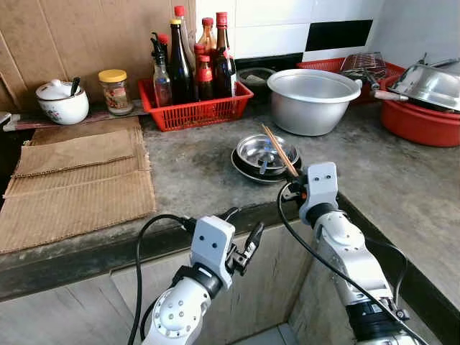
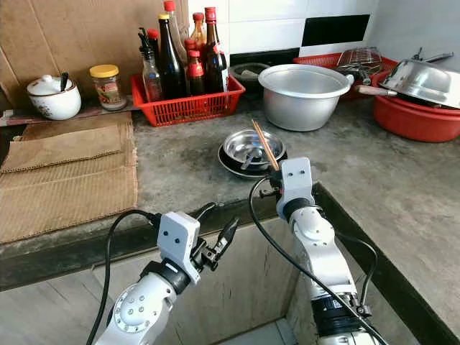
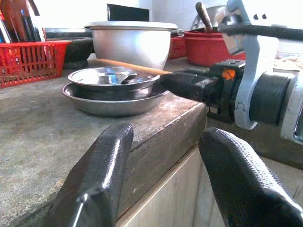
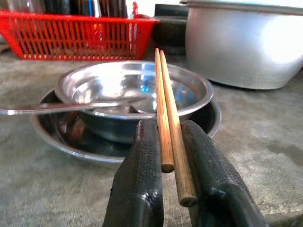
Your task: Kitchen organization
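Right wrist view shows you the right gripper (image 4: 173, 156) with its jaws clamped on a pair of wooden chopsticks (image 4: 166, 113). The sticks lie side by side between the black fingers (image 4: 142, 170). Their long line runs away from the wrist and out over the steel bowl (image 4: 137, 92), with the far tips above the bowl. A spoon (image 4: 71, 106) rests in that bowl, and the bowl sits in a wider steel plate (image 1: 248, 167).

Your left gripper (image 1: 243, 241) is at the front edge of the counter (image 1: 194, 180), jaws apart and holding nothing. It is close to the right gripper but not touching it.

You see a grey, rough stone counter. The plate and bowl sit near its front edge, just beyond the right gripper. Bare counter lies to the left of the bowl and to the right of it. Brown cardboard sheets (image 1: 75, 183) cover the far left part.

Behind the bowl stands a big silver pot (image 1: 313, 100). A red basket of bottles (image 1: 194, 104) is at the back, with a jar (image 1: 115, 90) and a white lidded pot (image 1: 62, 100) beside it. A red basin (image 1: 420, 118) with a steel lid sits at the far right. White tiles and cardboard line the wall.
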Robot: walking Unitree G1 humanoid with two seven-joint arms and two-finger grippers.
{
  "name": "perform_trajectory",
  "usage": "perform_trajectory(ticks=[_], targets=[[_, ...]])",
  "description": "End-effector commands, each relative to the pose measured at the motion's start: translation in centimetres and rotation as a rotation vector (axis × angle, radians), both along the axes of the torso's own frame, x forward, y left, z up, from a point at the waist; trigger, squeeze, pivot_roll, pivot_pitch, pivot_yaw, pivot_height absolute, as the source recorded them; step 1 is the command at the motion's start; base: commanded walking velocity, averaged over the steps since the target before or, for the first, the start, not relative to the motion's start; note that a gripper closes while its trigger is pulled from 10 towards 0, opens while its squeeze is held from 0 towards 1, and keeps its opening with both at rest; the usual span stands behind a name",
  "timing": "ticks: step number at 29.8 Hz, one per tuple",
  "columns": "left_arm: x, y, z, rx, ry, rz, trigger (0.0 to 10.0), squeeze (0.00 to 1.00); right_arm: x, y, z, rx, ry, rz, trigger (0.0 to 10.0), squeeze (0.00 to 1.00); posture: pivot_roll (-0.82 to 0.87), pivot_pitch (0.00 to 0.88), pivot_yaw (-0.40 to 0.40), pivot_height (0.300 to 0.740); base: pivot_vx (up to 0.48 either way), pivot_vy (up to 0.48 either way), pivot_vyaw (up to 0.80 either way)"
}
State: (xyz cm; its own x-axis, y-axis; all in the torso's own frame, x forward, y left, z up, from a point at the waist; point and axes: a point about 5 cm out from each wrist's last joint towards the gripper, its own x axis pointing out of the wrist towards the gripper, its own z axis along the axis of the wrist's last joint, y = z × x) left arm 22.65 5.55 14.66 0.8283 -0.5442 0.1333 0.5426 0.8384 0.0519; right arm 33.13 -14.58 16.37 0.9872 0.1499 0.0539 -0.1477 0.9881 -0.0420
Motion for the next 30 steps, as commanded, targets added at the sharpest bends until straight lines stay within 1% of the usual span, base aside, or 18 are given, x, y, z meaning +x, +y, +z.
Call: perform_trajectory(ticks=[1,2,3,4,5,6,7,8,10,14,15,16,17,18,23,25,30], targets=[[0.1,0.1,0.1,0.012,-0.005,0.006,10.0,0.00,-0.3,-0.4,1.7,0.044,-0.087,-0.029,0.0,0.00,0.02,0.003,-0.036,0.740,0.000,0.000,0.00],[0.2,0.1,0.1,0.013,-0.006,0.007,10.0,0.00,-0.5,-0.5,2.1,0.063,-0.111,-0.047,0.0,0.00,0.02,0.003,-0.036,0.740,0.000,0.000,0.00],[0.2,0.1,0.1,0.015,-0.008,0.010,10.0,0.00,-0.8,-0.5,2.5,0.086,-0.132,-0.057,1.8,0.00,0.02,0.002,-0.036,0.740,0.000,0.000,0.00],[0.3,0.2,0.1,0.017,-0.010,0.017,10.0,0.00,-1.3,-0.5,2.9,0.090,-0.157,-0.072,7.9,0.00,0.02,0.002,-0.036,0.740,0.000,0.000,0.00],[0.4,0.2,0.1,0.019,-0.011,0.022,10.0,0.00,-1.7,-0.5,3.2,0.090,-0.173,-0.081,7.9,0.00,0.02,0.001,-0.037,0.740,0.000,0.000,0.00],[0.5,0.3,0.2,0.027,-0.015,0.033,10.0,0.00,-2.5,-0.5,3.6,0.095,-0.204,-0.098,10.0,0.00,0.02,0.000,-0.037,0.740,0.000,0.000,0.00],[0.5,0.3,0.2,0.027,-0.015,0.033,10.0,0.00,-2.5,-0.5,3.6,0.095,-0.204,-0.098,10.0,0.00,0.02,0.000,-0.037,0.740,0.000,0.000,0.00],[0.5,0.4,0.2,0.028,-0.015,0.037,10.0,0.00,-2.9,-0.6,3.8,0.095,-0.214,-0.107,10.0,0.00,0.02,0.000,-0.037,0.740,0.000,0.000,0.00],[0.7,0.6,0.1,0.050,-0.021,0.057,10.0,0.00,-4.0,-0.4,4.0,0.100,-0.232,-0.113,10.0,0.00,0.01,0.000,-0.032,0.740,0.000,0.000,0.00],[0.9,0.9,0.0,0.058,-0.023,0.075,10.0,0.00,-5.9,0.2,4.2,0.098,-0.257,-0.086,10.0,0.00,0.00,0.000,-0.025,0.740,0.000,0.000,0.00],[1.1,1.1,0.1,0.074,-0.043,0.103,10.0,0.00,-6.4,0.3,4.2,0.100,-0.257,-0.084,10.0,0.00,0.00,0.000,-0.025,0.740,0.000,0.000,0.00],[1.1,1.1,0.1,0.074,-0.043,0.103,10.0,0.00,-6.4,0.3,4.2,0.100,-0.257,-0.084,10.0,0.00,0.00,0.000,-0.025,0.740,0.000,0.000,0.00],[1.4,1.3,0.3,0.069,-0.050,0.123,10.0,0.00,-6.9,0.2,4.2,0.114,-0.255,-0.079,10.0,0.00,0.00,0.000,-0.022,0.740,0.000,0.000,0.00],[1.5,1.2,0.3,0.073,-0.051,0.113,10.0,0.00,-7.3,-0.1,4.2,0.117,-0.264,-0.084,10.0,0.00,0.00,0.000,-0.022,0.740,0.000,0.000,0.00],[1.3,1.0,0.2,0.070,-0.048,0.093,10.0,0.00,-8.1,-0.3,4.2,0.126,-0.268,-0.085,10.0,0.00,0.00,0.000,-0.018,0.740,0.000,0.000,0.00],[1.2,1.1,0.2,0.069,-0.046,0.102,10.0,0.00,-8.8,0.1,3.9,0.095,-0.264,-0.064,10.0,0.00,0.00,0.000,-0.015,0.740,0.000,0.000,0.00],[1.1,1.2,0.3,0.070,-0.049,0.107,10.0,0.00,-9.5,0.5,3.6,0.076,-0.256,-0.044,10.0,0.00,0.01,0.000,-0.017,0.740,0.000,0.000,0.00]])
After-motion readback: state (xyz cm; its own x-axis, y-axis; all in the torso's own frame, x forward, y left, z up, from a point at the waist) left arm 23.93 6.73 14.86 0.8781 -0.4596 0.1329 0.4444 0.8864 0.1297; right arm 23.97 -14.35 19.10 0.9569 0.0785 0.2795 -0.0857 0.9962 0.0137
